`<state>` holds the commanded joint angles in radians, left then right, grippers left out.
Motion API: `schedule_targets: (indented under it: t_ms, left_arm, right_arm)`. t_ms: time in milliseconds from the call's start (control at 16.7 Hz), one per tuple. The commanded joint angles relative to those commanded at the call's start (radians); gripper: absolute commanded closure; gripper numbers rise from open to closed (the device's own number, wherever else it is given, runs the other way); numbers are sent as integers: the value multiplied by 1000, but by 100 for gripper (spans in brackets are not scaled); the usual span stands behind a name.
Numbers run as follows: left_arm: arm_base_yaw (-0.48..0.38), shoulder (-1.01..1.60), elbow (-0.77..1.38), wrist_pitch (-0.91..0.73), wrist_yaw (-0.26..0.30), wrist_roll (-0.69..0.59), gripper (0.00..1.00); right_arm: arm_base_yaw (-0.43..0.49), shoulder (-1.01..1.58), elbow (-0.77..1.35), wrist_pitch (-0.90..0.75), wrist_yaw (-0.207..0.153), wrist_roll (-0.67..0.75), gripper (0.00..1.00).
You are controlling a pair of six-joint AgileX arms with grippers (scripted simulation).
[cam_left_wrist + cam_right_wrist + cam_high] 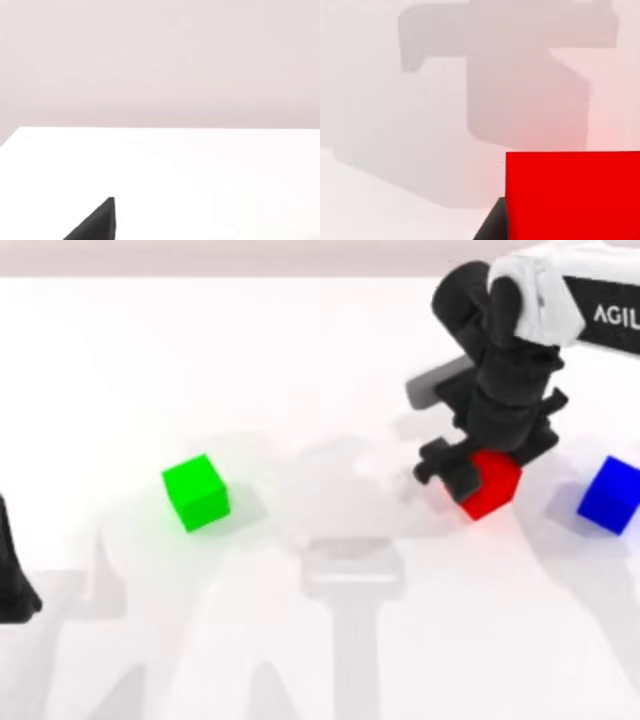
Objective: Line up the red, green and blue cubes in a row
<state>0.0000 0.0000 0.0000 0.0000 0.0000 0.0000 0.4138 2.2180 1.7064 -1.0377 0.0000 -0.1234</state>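
My right gripper (470,475) stands over the red cube (490,483) at the right of centre in the top view, its dark fingers hugging the cube's left side, and I judge it clenched on the block, since the right wrist view shows the red face pressed close against a black finger (492,225), though the far finger is hidden, so the hold is a reading and not a certainty; the cube sits low, at or just above the table (300,370), and I cannot tell whether it is lifted; the blue cube (610,494) rests near it at the right edge of the frame, apart from it, while the green cube (197,492) lies well apart at the left of centre, roughly level with the other two, which suggests that the red one is being held to take a place between its neighbours; my left gripper (12,580) is parked at the lower left edge of the frame, only a dark tip showing in its own wrist view, and I cannot tell its state; the surface is plain matte white, crossed by soft grey arm shadows; behind it rises a bare pale pinkish wall (160,60).
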Motion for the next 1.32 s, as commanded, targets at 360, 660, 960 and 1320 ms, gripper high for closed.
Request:
schedule_targets:
  t_ms: [360, 660, 960, 1320]
  left_arm:
    - [0, 0, 0, 0, 0, 0, 0]
    - [0, 0, 0, 0, 0, 0, 0]
    - [0, 0, 0, 0, 0, 0, 0]
    - [0, 0, 0, 0, 0, 0, 0]
  right_arm:
    - [6, -45, 92, -134, 0, -3, 100]
    - [24, -29, 110, -142, 0, 32, 100]
    - [166, 30, 217, -201, 7, 295, 100]
    - [407, 112, 365, -298, 13, 823, 100]
